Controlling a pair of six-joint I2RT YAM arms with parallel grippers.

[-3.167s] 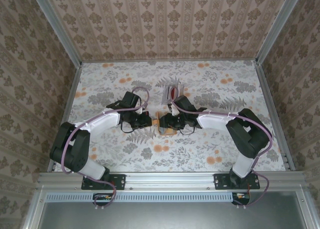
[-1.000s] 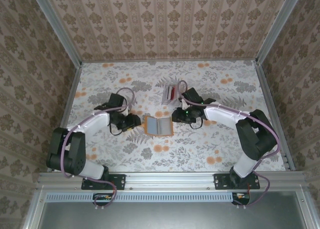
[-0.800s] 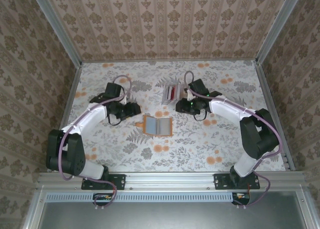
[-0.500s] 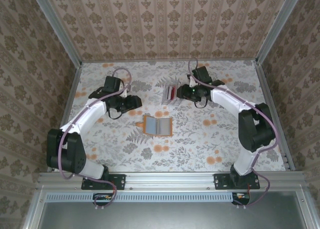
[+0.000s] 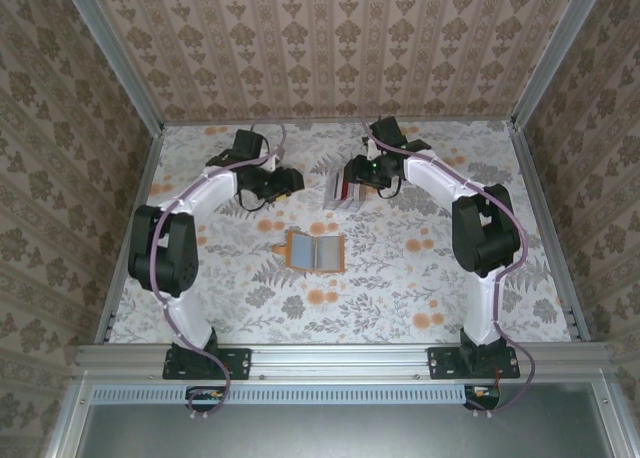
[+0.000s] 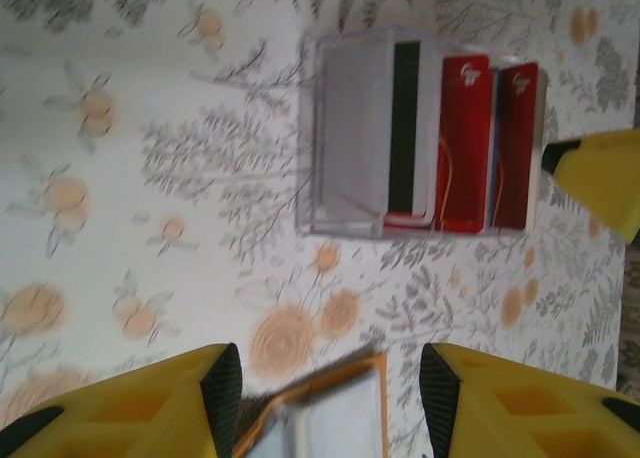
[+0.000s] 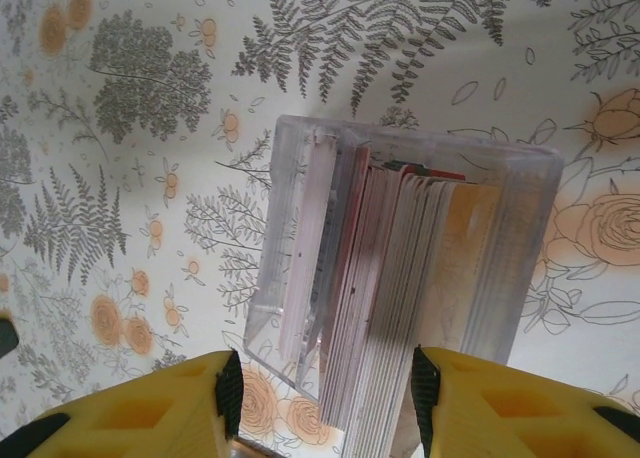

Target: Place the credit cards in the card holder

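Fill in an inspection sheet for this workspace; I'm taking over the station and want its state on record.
Surface: floral-print table, no spills seen.
Job's things: card holder lies open mid-table, grey inside up; cards stand in the clear rack behind it.
Clutter: nothing seen.
Grippers: left gripper open, empty, left of the rack; right gripper open, empty, at the rack.
Cables: purple cables run along both arms, away from the items.
Surroundings: patterned walls on three sides, metal rail at the near edge.
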